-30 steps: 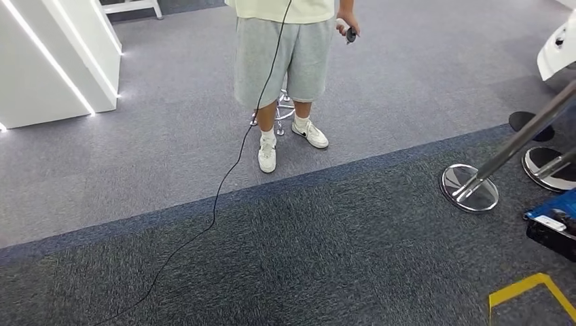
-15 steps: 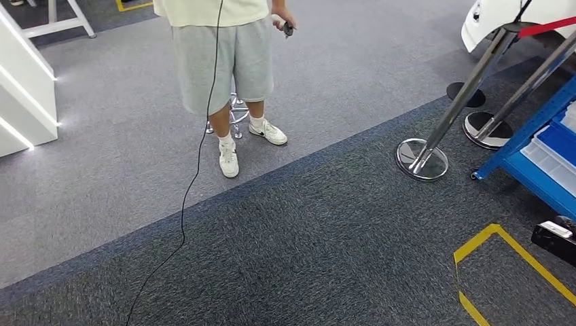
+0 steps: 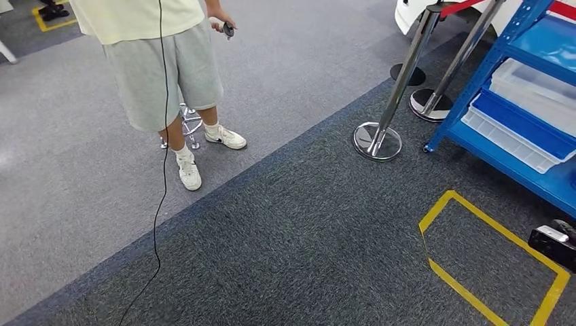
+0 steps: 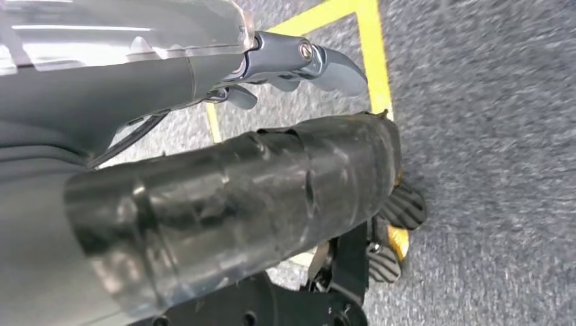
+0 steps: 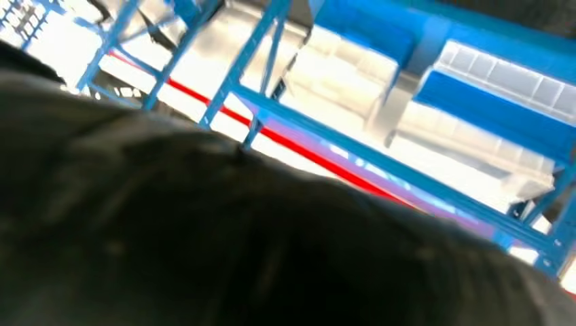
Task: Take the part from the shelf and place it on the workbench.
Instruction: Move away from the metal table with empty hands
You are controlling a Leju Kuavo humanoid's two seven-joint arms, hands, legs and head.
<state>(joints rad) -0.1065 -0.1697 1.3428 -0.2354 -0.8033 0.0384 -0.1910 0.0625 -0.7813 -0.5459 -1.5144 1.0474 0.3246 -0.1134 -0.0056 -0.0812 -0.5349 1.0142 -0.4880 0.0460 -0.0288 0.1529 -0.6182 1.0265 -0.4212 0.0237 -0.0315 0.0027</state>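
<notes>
A blue metal shelf [image 3: 475, 81] stands at the right of the head view. It carries clear plastic bins with blue lids [image 3: 519, 125]; what is in them cannot be made out. The right wrist view looks at the same shelf [image 5: 380, 163] and a bin [image 5: 475, 136] past my right hand [image 5: 204, 238], a dark blurred mass close to the lens whose fingers I cannot make out. My left hand [image 4: 272, 197] hangs over the carpet with nothing in it, its tape-wrapped thumb [image 4: 238, 204] apart from the dark fingers [image 4: 404, 207].
A person [image 3: 159, 75] in grey shorts stands at the upper left holding a small controller [image 3: 228, 28]; a black cable [image 3: 157, 224] trails across the carpet. Two chrome stanchions [image 3: 378, 139] stand before the shelf. A yellow tape square [image 3: 496, 261] marks the floor beside it.
The whole picture has shifted: the camera has turned to the right. The blue shelf and the yellow square now fill the right side, and the person sits further left.
</notes>
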